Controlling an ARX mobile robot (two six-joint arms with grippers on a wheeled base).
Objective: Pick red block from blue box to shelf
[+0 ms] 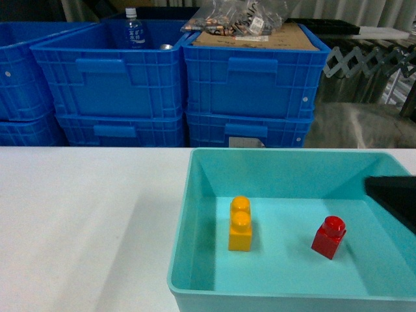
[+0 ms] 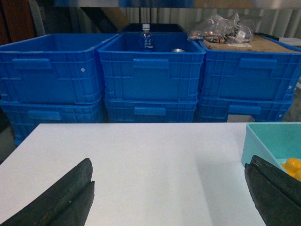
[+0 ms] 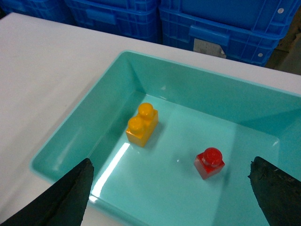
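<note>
**Red block at rest in the blue box, both grippers spread and empty**

The red block (image 1: 329,236) stands upright, stud up, on the floor of the blue box (image 1: 195,214), in its right half and clear of every wall. An orange-yellow two-stud brick (image 1: 240,223) stands to its left on the same floor, well apart from it. The blue box sits on a white table (image 1: 84,214), at the table's right side.

In the right wrist view the right gripper (image 3: 171,190) hangs above the box with its jaws set wide; the red block (image 3: 209,163) lies between the two dark fingers (image 3: 70,195), nearer the right one, and nothing is gripped. In the left wrist view the left gripper (image 2: 169,193) is likewise spread wide over bare table, holding nothing, with the rim of the box (image 2: 247,141) just beside its right finger.

Behind the table stand stacked dark blue crates (image 1: 117,84); one holds a water bottle (image 1: 134,28), another carries cardboard and a clear bag (image 1: 244,16).
</note>
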